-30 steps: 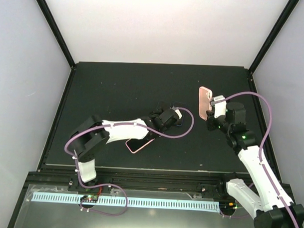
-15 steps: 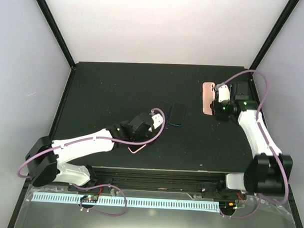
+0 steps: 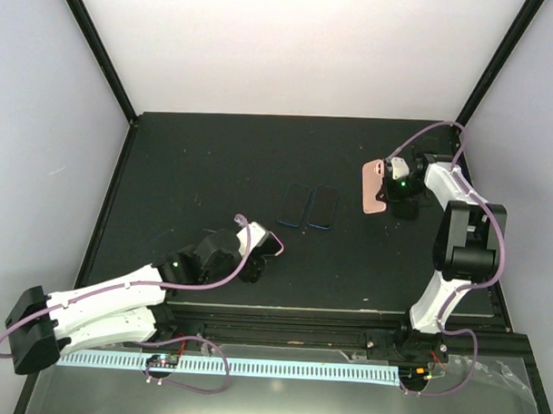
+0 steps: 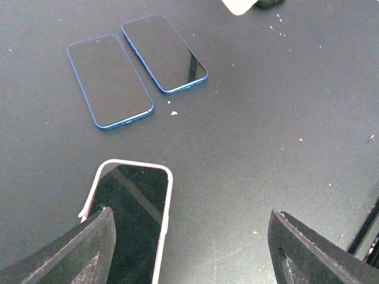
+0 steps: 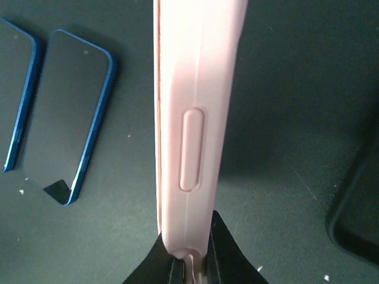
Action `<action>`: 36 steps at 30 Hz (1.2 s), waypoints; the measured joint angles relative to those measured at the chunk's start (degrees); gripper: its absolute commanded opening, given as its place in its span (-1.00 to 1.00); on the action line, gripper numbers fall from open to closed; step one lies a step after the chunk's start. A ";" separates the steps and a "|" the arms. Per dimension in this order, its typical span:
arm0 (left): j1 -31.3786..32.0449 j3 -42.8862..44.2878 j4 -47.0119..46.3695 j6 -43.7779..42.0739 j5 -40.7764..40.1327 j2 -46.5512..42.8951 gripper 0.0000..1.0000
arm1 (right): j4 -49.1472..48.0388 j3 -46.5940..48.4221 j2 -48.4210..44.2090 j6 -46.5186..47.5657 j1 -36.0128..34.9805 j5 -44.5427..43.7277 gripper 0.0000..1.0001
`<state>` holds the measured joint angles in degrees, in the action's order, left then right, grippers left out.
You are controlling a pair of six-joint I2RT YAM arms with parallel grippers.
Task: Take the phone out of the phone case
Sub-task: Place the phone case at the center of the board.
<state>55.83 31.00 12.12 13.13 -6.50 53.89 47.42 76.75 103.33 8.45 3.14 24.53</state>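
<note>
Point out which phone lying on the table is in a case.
The black-screened phone with the pale pink rim, right by the left fingers; both blue-edged phones beyond it lie bare.

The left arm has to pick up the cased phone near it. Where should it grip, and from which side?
Probably across the long edges, from above: the cased phone lies flat, screen up, partly under the open left gripper.
</note>
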 measured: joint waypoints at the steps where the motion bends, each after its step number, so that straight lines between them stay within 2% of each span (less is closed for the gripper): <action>1: 0.00 -0.59 -0.33 0.35 -0.92 -1.27 0.47 | -0.07 0.24 0.96 -0.26 0.17 0.02 -0.94; 4: -0.02 -2.80 -1.64 1.11 -2.82 -5.44 0.46 | -0.31 1.31 4.68 -0.63 0.94 0.28 -0.92; 5: -0.04 -3.65 -2.45 1.22 -3.39 -6.73 0.42 | -0.28 1.75 5.70 -0.66 1.16 0.33 -0.91; 6: -0.15 -4.39 -3.13 1.29 -3.74 -7.72 0.27 | -0.26 2.29 6.75 -0.63 1.33 0.31 -0.89; 8: -0.28 -5.90 -4.00 1.55 -4.11 -9.16 0.26 | -0.11 4.09 9.40 -0.79 1.77 0.31 -0.85; 13: -0.33 -6.47 -3.72 1.92 -7.65 -9.27 0.65 | 0.37 6.86 11.98 -1.73 2.58 0.28 -0.53; 14: -0.33 -6.47 -3.37 1.97 -8.66 -9.27 0.67 | -0.02 7.13 12.26 -1.81 2.67 -0.17 -0.47; 17: -0.39 -6.47 -2.14 3.45 -12.11 -9.27 0.97 | -0.76 7.13 12.55 -2.56 3.10 -1.36 -0.25; 23: -0.98 -8.02 -0.94 9.79 -19.39 -9.07 0.98 | -2.03 5.07 11.34 -2.62 3.50 -1.90 -0.11; 27: -2.80 -8.61 -0.13 13.25 -20.90 -5.49 0.98 | -2.14 2.05 6.73 -2.36 4.00 -2.10 -0.10; 31: -6.82 -8.31 1.16 15.67 -19.17 0.59 0.98 | -2.19 -1.57 -2.49 -1.66 4.52 -0.24 -0.05; 33: -9.11 -7.98 1.36 16.46 -17.00 3.43 0.98 | -1.66 -3.48 -8.98 -1.20 4.63 2.73 0.03; 36: -12.13 -7.63 1.07 17.16 -13.25 6.69 0.98 | -1.53 -5.88 -18.91 -1.14 4.04 8.04 0.28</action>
<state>43.70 23.38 13.19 30.28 -19.75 60.58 45.89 70.87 84.42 7.31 7.18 32.58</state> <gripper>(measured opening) 0.990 0.542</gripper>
